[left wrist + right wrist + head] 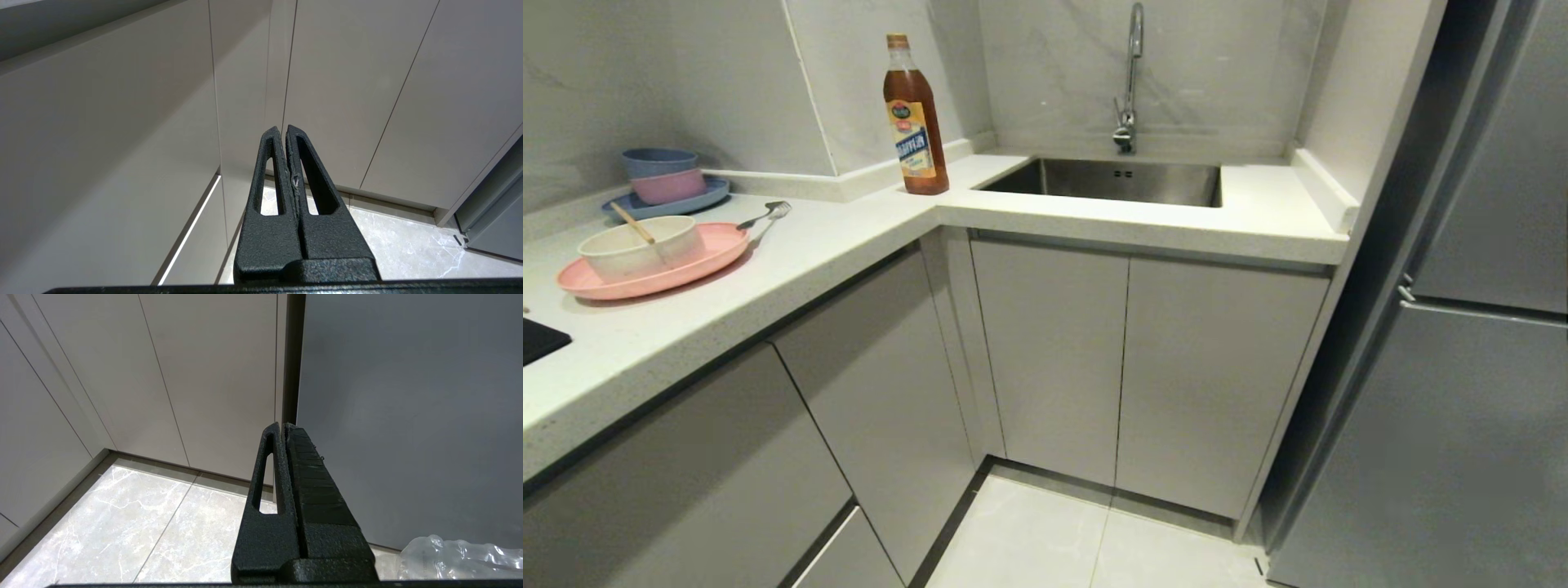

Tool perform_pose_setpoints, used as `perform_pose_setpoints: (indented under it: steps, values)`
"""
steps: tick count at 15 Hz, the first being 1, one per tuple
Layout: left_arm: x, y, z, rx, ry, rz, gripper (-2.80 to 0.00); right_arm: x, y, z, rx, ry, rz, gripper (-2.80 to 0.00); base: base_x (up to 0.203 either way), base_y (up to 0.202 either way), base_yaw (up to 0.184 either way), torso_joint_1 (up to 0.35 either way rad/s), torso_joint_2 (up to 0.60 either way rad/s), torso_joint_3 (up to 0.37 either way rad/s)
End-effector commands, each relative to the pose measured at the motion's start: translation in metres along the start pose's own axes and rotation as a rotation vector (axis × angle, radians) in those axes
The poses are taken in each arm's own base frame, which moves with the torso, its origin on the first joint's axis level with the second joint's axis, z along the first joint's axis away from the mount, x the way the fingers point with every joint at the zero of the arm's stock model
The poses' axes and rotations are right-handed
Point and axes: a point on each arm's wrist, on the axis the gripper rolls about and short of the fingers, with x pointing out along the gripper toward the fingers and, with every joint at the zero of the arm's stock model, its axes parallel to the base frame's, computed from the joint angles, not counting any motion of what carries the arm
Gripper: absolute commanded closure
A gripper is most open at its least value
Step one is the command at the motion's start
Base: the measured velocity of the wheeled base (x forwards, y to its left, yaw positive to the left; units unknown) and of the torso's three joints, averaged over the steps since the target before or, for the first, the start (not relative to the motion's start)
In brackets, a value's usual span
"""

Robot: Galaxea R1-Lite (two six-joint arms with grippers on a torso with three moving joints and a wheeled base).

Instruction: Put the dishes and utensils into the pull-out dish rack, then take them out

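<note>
Cream bowl [641, 247] on pink plate [654, 265]

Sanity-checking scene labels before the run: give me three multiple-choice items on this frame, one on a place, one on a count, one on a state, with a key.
1. Where does the cream-white bowl sit?
A. In the sink
B. On the pink plate
C. On the floor

2. How many bowls are stacked on the blue plate?
A. Two
B. Four
C. None

3. What state is the left hand in?
A. Open wide
B. Shut on the spoon
C. Shut, holding nothing

Key: 1 B, the head view shows the bowl standing on the pink plate on the counter, chopsticks in it. 2 A, a blue bowl sits in a pink one. 3 C, the left wrist view shows the fingers pressed together with nothing between them, facing the cabinet doors.
</note>
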Motion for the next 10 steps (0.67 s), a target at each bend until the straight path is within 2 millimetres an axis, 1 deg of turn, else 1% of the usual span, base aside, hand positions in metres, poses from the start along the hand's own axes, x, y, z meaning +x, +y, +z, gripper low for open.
perform_pose_setpoints:
  steps: [1,10]
  values:
    - [-0.0001,0.0001,0.0000,-0.001,-0.002,0.000,0.00,0.0000,0.0000,0.0000,0.000,0.001,0.000,0.00,0.000,0.000,0.000,0.000,0.00,0.000]
    - [-0.0001,0.0000,0.0000,-0.001,-0.002,0.000,0.00,0.0000,0.0000,0.0000,0.001,0.001,0.000,0.00,0.000,0.000,0.000,0.000,0.00,0.000]
